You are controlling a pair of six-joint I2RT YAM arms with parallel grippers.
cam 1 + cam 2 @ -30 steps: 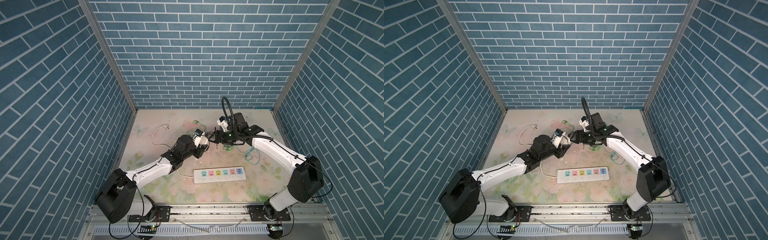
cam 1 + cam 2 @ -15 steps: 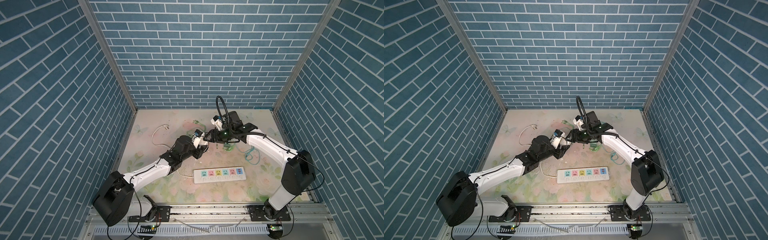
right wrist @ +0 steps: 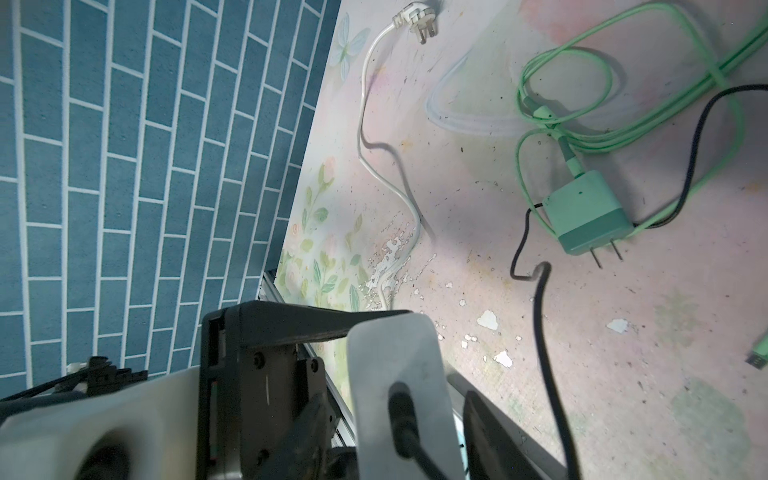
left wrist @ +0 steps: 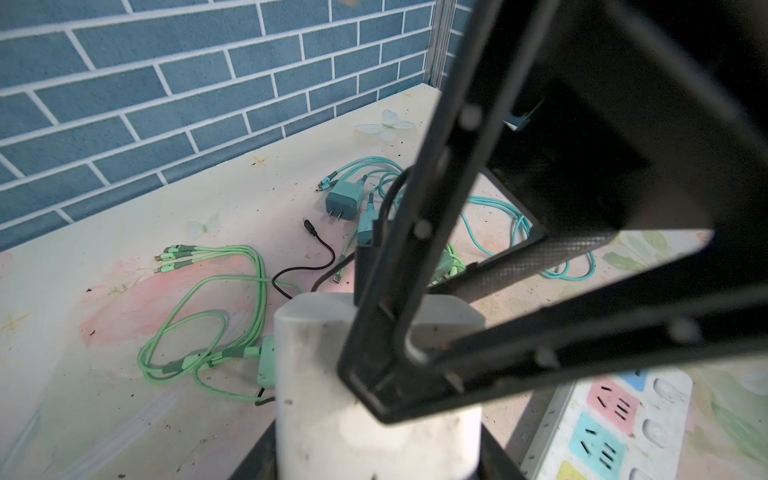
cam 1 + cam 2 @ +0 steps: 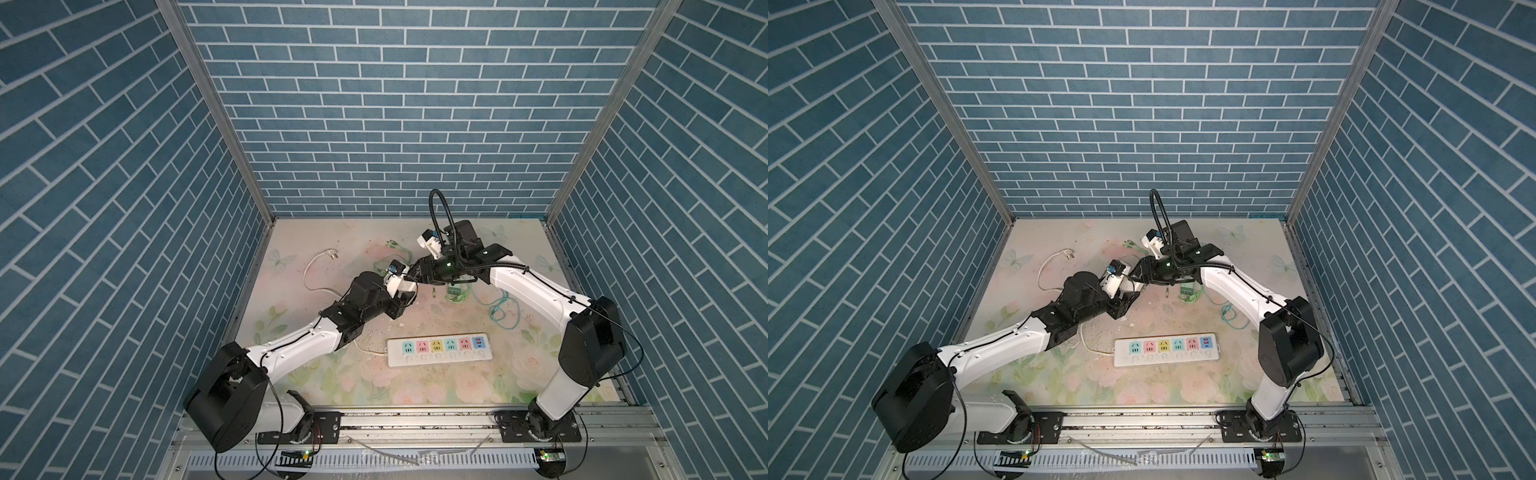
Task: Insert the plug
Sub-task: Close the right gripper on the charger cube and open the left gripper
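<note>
- The white plug sat off the surface, pinched in the left hand, with a black cable running from its end.
- The right hand met the left hand tip to tip, its fingers flanking the plug. We could not tell whether they pressed it.
- The power strip lay flat on the surface, well apart from both hands.
- A green charger lay near the right hand.

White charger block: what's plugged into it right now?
A black cable plugs into the white charger block, seen by the right wrist camera. Its prongs show nowhere; the end in the left jaws is covered.
</note>
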